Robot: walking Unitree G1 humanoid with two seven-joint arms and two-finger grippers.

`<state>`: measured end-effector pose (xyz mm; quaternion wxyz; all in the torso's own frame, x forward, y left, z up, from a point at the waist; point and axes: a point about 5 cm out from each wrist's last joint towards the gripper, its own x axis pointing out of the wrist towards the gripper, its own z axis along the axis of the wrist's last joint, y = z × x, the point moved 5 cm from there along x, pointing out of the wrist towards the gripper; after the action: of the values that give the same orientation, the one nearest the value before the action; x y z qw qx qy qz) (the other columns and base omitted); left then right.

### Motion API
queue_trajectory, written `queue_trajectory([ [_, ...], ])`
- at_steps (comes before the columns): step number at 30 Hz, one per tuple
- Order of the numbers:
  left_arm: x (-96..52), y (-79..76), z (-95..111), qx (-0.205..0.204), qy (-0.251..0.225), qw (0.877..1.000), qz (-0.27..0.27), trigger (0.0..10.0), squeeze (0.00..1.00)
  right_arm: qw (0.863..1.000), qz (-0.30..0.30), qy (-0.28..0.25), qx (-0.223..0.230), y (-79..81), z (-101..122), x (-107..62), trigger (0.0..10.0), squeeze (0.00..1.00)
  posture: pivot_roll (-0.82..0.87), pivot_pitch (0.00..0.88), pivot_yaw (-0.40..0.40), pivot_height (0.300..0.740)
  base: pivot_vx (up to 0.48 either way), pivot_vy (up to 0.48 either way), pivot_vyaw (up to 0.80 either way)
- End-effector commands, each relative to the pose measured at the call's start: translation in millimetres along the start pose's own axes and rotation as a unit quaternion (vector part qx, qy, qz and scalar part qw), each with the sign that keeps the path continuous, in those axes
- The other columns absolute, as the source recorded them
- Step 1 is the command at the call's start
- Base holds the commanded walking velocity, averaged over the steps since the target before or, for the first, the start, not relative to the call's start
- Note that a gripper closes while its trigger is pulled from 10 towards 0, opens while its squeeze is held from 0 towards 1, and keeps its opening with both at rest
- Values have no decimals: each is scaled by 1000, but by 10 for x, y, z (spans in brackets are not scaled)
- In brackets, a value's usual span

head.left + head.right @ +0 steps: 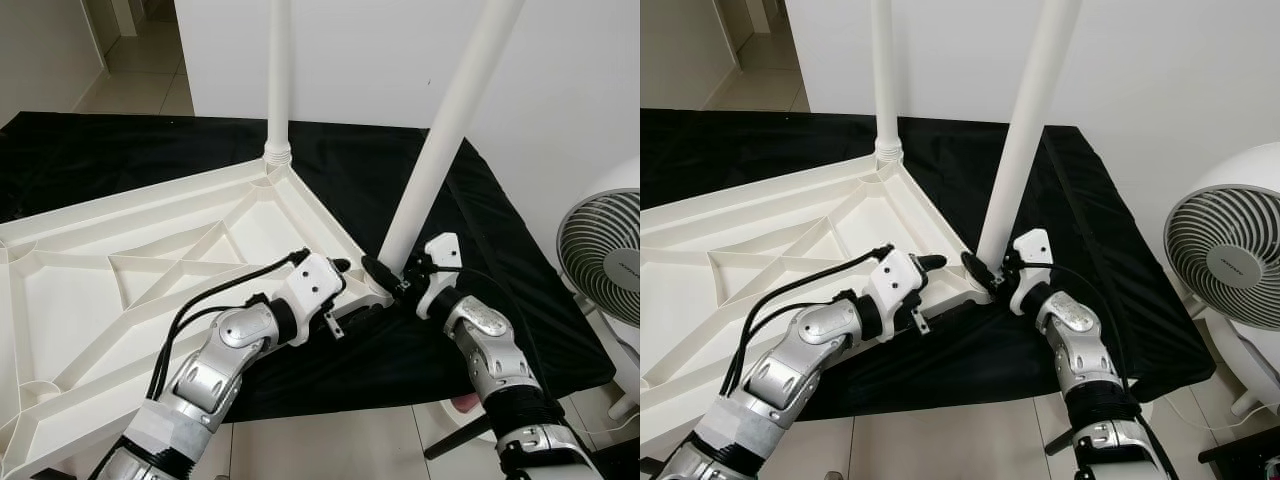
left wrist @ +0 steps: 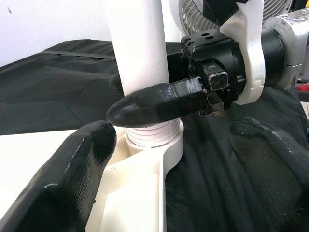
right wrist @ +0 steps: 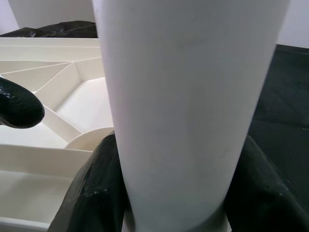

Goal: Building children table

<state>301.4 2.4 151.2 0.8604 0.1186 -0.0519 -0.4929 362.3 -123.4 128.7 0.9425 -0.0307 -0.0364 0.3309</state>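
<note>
Right gripper (image 1: 385,272) at frame center clamps the leaning table leg (image 1: 440,150) to twist it into the upside-down tabletop (image 1: 120,270), while left gripper (image 1: 345,272) waits open beside its threaded base.

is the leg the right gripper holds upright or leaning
Leaning. The near table leg tilts away from the upright far leg, its threaded base at the tabletop's corner socket, the right gripper clamped around it.

Silver jointed arms, white wrist housings, black cables, black-fingered left end effector (image 1: 340,266).
</note>
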Motion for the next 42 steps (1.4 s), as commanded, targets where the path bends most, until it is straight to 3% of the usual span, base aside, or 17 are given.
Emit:
queue_trajectory([
  [1, 9, -2, 7, 3, 3, 1000, -6, 10000, 0, 999, 12, 29, 12, 81, -169, -10, 0, 0, 130, 32, -51, 740, 0, 0, 0],
  [2, 11, 2, 11, 4, 3, 1000, -7, 10000, 0, 999, -2, 32, 12, 59, -179, -7, 3059, 0, 127, 31, -48, 740, 0, 0, 0],
  [3, 16, -1, 15, 5, 2, 1000, -9, 10000, 0, 998, -37, 41, 10, 16, -213, 15, 10000, 0, 123, 32, -45, 740, 0, 0, 0],
  [11, 22, -8, 21, 4, 1, 1000, -12, 10000, 0, 988, -147, 50, 23, -84, -250, 64, 10000, 0, 121, 35, -46, 740, 0, 0, 0],
  [15, 26, -19, 16, 3, 1, 1000, -13, 10000, 0, 972, -224, 57, 46, -170, -278, 47, 10000, 0, 120, 36, -49, 740, 0, 0, 0],
  [16, 28, -27, 15, 2, 1, 1000, -13, 10000, 0, 956, -283, 60, 50, -237, -297, -9, 10000, 0, 120, 36, -50, 740, 0, 0, 0],
  [17, 28, -27, 15, 2, 1, 1000, -13, 10000, 0, 956, -283, 60, 50, -237, -297, -9, 10000, 0, 120, 36, -50, 740, 0, 0, 0],
  [19, 29, -32, 15, 1, 1, 1000, -14, 10000, 0, 935, -346, 63, 42, -280, -301, -93, 10000, 0, 120, 37, -51, 740, 0, 0, 0],
  [20, 29, -32, 15, 1, 1, 1000, -14, 10000, 0, 935, -346, 63, 42, -280, -301, -93, 10000, 0, 120, 37, -51, 740, 0, 0, 0],
  [22, 35, -32, 16, 1, 0, 1000, -14, 10000, 0, 913, -402, 67, 38, -280, -298, -172, 10000, 0, 120, 39, -56, 740, 0, 0, 0],
  [25, 38, -32, 16, 0, 0, 1000, -13, 10000, 0, 898, -433, 64, 48, -230, -289, -209, 10000, 0, 119, 39, -55, 740, 0, 0, 0],
  [29, 42, -39, 17, -1, 0, 1000, -14, 10000, 0, 910, -406, 61, 62, -80, -283, -126, 10000, 0, 118, 39, -55, 740, 0, 0, 0],
  [34, 46, -42, 18, 0, -1, 1000, -15, 10000, 0, 913, -401, 56, 55, -80, -241, -108, 10000, 0, 116, 39, -56, 740, 0, 0, 0],
  [35, 48, -39, 18, 0, -1, 1000, -15, 10000, 0, 913, -401, 54, 57, -93, -237, -106, 10000, 263, 117, 39, -56, 740, 0, 0, 0],
  [36, 48, -39, 18, 0, -1, 1000, -15, 10000, 0, 913, -401, 54, 57, -93, -237, -106, 10000, 263, 117, 39, -56, 740, 0, 0, 0],
  [37, 46, -37, 19, 0, -1, 1000, -15, 10000, 0, 915, -397, 48, 60, -93, -219, -98, 10000, 1000, 119, 40, -57, 740, 0, 0, 0],
  [42, 38, -38, 15, -1, 0, 1000, -14, 10000, 0, 930, -363, 21, 59, -111, -126, -36, 10000, 1000, 121, 39, -57, 740, 0, 0, 0],
])
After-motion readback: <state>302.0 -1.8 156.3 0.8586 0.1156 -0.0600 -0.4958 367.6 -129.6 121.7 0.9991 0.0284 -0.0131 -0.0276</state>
